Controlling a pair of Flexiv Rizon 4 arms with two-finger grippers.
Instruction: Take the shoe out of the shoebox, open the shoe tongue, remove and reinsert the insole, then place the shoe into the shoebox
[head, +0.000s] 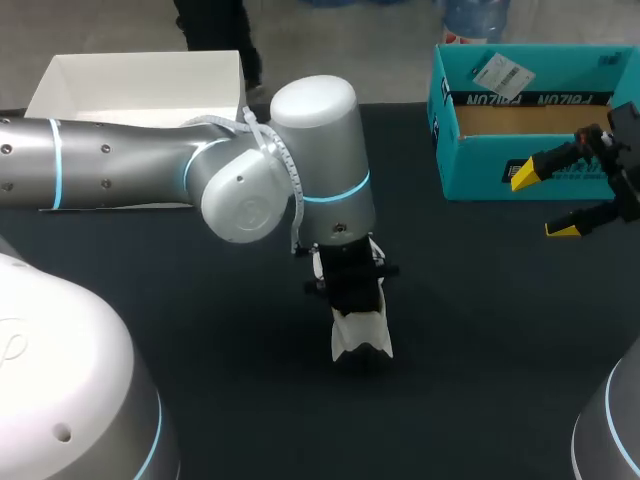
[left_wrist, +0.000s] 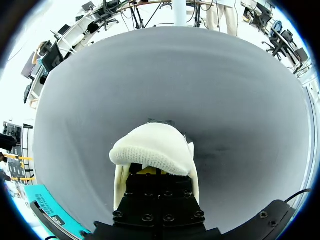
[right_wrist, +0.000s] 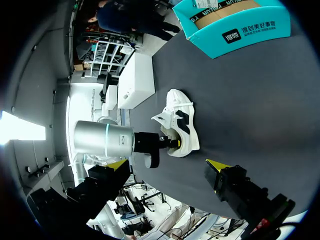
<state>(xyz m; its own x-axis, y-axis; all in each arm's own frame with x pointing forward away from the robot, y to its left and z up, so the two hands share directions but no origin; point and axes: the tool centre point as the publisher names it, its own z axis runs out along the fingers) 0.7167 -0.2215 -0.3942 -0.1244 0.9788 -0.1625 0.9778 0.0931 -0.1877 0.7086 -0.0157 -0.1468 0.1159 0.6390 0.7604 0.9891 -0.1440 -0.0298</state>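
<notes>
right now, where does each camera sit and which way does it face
Head view: fixed above and behind the robot, looking down on the table; shows the left arm over the shoe and the right pincer, open, by the shoebox.
Left wrist view: on the left wrist, looking along the left pincer at the shoe.
Right wrist view: on the right wrist, facing the shoe past its own open pincer.
Shared: all three show the shoe.

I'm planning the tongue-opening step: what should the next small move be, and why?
Probably work the left claw inside the shoe, then open it: the right claw hangs open by the shoebox, while the left claw is at the shoe's opening.
</notes>
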